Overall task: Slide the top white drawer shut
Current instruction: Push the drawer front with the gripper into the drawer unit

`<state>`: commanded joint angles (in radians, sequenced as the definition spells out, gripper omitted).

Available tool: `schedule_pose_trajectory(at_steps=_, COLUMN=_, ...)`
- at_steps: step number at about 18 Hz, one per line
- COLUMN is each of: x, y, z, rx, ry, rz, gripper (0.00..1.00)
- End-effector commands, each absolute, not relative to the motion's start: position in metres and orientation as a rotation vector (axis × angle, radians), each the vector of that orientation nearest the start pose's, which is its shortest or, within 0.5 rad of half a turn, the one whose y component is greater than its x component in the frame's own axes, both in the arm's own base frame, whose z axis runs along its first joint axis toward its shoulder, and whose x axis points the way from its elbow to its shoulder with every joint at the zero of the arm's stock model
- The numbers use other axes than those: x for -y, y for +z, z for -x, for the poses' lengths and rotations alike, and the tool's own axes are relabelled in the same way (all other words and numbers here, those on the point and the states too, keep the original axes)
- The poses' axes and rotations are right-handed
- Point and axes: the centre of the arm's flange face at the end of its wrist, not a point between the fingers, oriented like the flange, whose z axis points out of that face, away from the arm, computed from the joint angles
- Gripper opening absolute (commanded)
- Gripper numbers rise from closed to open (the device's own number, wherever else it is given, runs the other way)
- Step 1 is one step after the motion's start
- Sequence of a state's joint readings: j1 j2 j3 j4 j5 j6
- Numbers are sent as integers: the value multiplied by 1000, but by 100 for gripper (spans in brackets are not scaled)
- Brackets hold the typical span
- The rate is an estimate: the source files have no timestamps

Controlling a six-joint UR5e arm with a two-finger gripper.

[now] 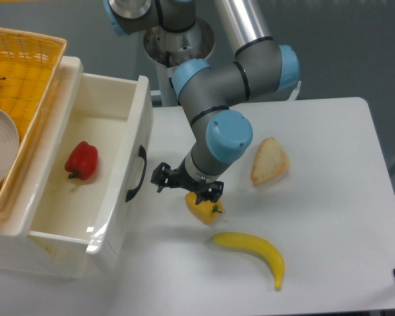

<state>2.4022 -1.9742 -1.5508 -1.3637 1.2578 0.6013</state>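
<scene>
Where the white counter [329, 197] meets its left edge stands a small white cabinet, its top white drawer [112, 171] pulled well out toward the right. Drawer front: glossy white, curved black handle [136, 174] facing right. Drawer contents: one red bell pepper [81, 160], lying left of centre on the drawer floor. Far left, on top of the cabinet: yellow wicker basket [26, 79], holding the edge of a pale plate [1, 148].

Gripper [186, 186]: black, two-fingered, on a grey and blue arm [227, 99] reaching down from the far side; it hovers just right of the drawer handle, apart from it. Jaws parted, nothing between them.

Yellow bell pepper [204, 209]: on the counter, directly below the gripper's right finger, whether touching cannot be told. Banana [253, 253]: near side, right of the yellow pepper, curved. Bread slice [270, 161]: triangular, right of the arm, lying flat, well apart from the drawer.
</scene>
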Motion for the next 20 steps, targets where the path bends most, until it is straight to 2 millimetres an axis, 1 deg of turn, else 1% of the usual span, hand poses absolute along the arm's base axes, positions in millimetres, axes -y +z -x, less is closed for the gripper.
schedule_pose_trajectory(at_steps=5, x=-540, y=288, z=335, rx=372, ry=-554, rz=3004, gripper=100)
schedule_pose_trajectory(at_steps=8, x=-542, y=288, z=332, rx=363, ry=-556, rz=3005, gripper=100)
schedule_pose_trajectory(at_steps=11, x=-542, y=289, z=331, rx=359, ry=-558, rz=3004, gripper=100)
schedule_pose_trajectory(at_steps=13, x=-545, y=291, z=325, rx=344, ry=-558, rz=3003, gripper=100)
schedule_pose_trajectory(at_steps=20, x=-548, y=297, z=321, rx=339, ry=-580, rz=2975, gripper=100)
